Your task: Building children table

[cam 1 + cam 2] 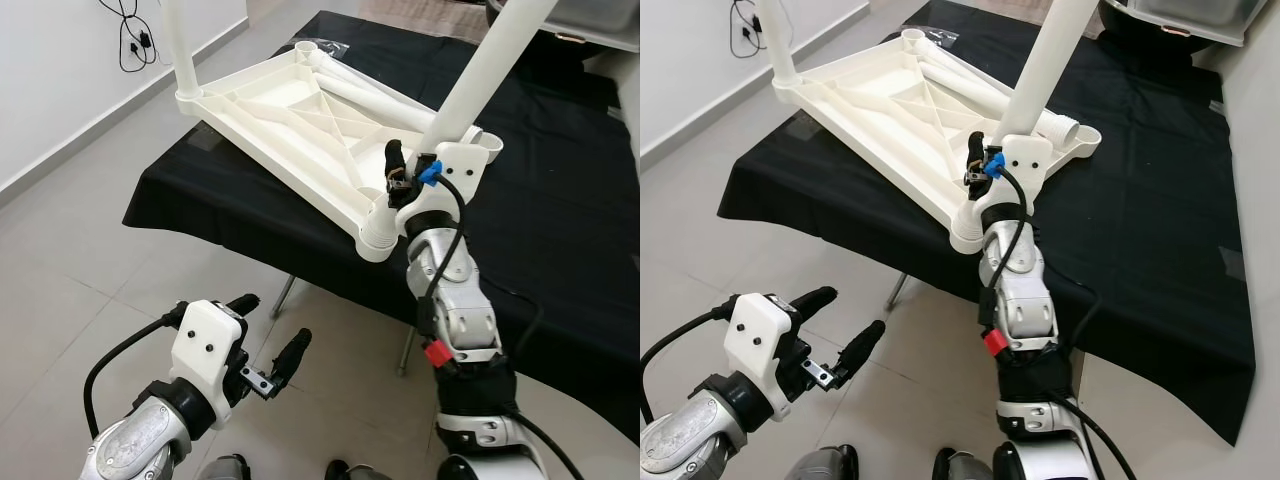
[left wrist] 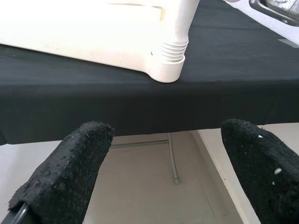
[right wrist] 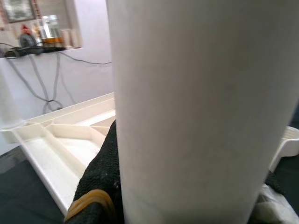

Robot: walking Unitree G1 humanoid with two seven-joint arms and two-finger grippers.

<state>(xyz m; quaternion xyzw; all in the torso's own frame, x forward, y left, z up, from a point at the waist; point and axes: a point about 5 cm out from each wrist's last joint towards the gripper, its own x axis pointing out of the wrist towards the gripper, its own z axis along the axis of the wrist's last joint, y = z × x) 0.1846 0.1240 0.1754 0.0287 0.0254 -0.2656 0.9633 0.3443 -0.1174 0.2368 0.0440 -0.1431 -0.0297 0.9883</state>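
We see the white moulded-plastic children's table top (image 1: 290, 120) lying upside down on the black cloth-covered worktop (image 1: 560, 210), ribbed underside up, with diagonal stiffening ribs and raised rim. Its near corner, a round threaded socket (image 1: 378, 235), overhangs the worktop's front edge. One smooth white cylindrical plastic leg (image 1: 180, 45) stands upright in the far-left corner socket. More white tubular legs (image 1: 365, 92) lie loose inside the tray-like underside.

The right gripper (image 1: 425, 165) is up at the near-right part of the table top, clamped on a thick white round plastic leg (image 1: 485, 70) that rises tilted toward the upper right. In the right wrist view that leg (image 3: 201, 107) is a smooth matte column, with one black rough-textured finger (image 3: 100, 182) pressed against its side. An empty open socket (image 1: 488, 143) sits just beside the gripper's white housing.

The left gripper (image 1: 265, 340) hovers over the pale tiled floor (image 1: 60, 300), in front of the worktop edge and about level with its top, holding nothing. Its two black foam-like fingers (image 2: 70, 177) stand wide apart, and between them we see the worktop's thin metal leg (image 2: 172, 156) and the threaded corner above.

Black cables (image 1: 130, 35) hang on the white wall at far left.
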